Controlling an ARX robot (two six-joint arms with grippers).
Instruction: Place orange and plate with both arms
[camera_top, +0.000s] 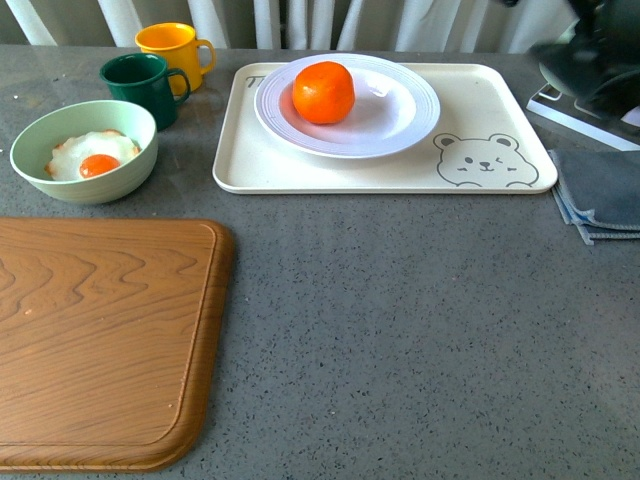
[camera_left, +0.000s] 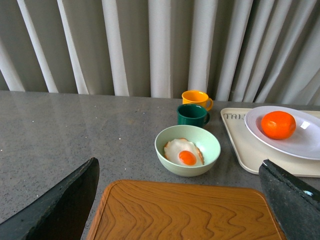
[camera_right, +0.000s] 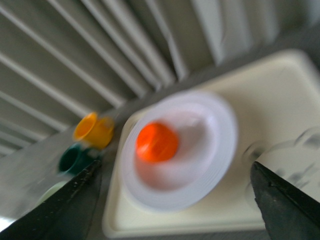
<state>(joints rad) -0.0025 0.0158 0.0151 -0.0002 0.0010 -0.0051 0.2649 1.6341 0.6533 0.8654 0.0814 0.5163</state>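
Orange (camera_top: 323, 92) sits in white plate (camera_top: 347, 105), a bit off the centre, toward the mug side. Plate rests on cream bear tray (camera_top: 480, 110), on the half away from the bear print.

L gripper (camera_left: 177, 210): both dark fingers visible at the edges of the L wrist view, spread wide, nothing between them, hanging over the wooden cutting board (camera_left: 185, 212). Ahead of it, past the board: pale green bowl (camera_left: 187, 150) w/ fried egg (camera_left: 184, 152); beyond that green mug (camera_left: 192, 115), then yellow mug (camera_left: 196, 98) just behind it. Orange and plate are ahead and off to one side of the L gripper, well apart from it.

R gripper (camera_right: 175, 200): wrist view motion-blurred, but the two fingers show far apart w/ nothing held. Plate w/ orange lies ahead of the gap between the fingers, no contact; both mugs further off. In front view only a dark blurred part of the R arm (camera_top: 590, 60) shows at the far edge, beside the tray, above a grey cloth (camera_top: 600, 190).

Everything stands on a grey speckled counter (camera_top: 400, 330); pleated curtain (camera_left: 150, 45) behind.
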